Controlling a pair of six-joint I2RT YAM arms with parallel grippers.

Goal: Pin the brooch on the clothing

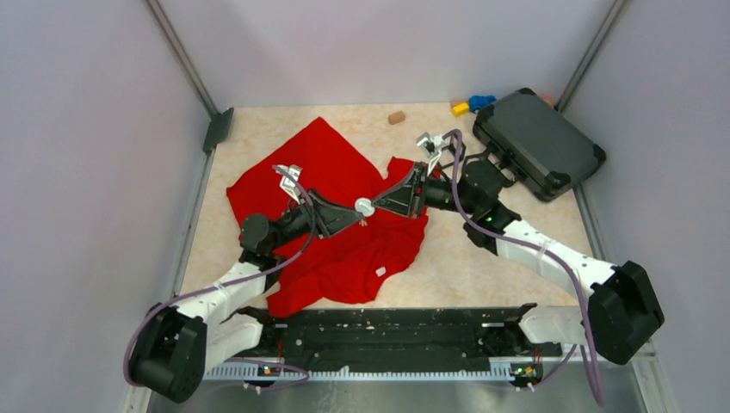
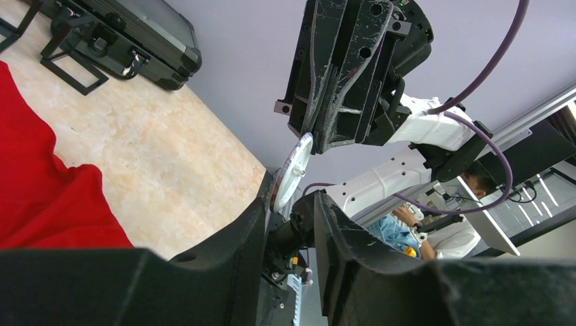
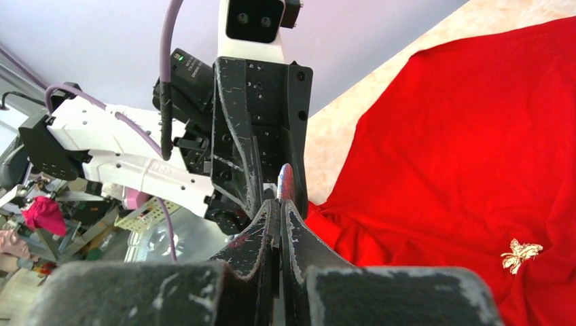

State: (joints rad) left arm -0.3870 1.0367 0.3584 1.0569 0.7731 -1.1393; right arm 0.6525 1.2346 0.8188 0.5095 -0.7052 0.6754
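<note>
The red clothing (image 1: 331, 219) lies spread on the table, with a small white tag (image 1: 380, 271) near its front edge. It also shows in the right wrist view (image 3: 469, 156), where a small gold insect emblem (image 3: 522, 255) sits on it. The brooch (image 1: 364, 206) is a round white disc held in the air above the clothing, between both grippers. My right gripper (image 1: 376, 204) is shut on the brooch's rim (image 3: 285, 178). My left gripper (image 1: 351, 212) faces it with jaws apart. The disc's lower edge (image 2: 293, 170) sits between the left fingertips, close to the left-hand finger (image 2: 258, 217).
A black hard case (image 1: 538, 142) lies at the back right and also shows in the left wrist view (image 2: 115, 41). Yellow and blue blocks (image 1: 472, 105) and a small brown block (image 1: 396, 117) lie at the back edge. A black bracket (image 1: 218, 129) sits at the back left corner.
</note>
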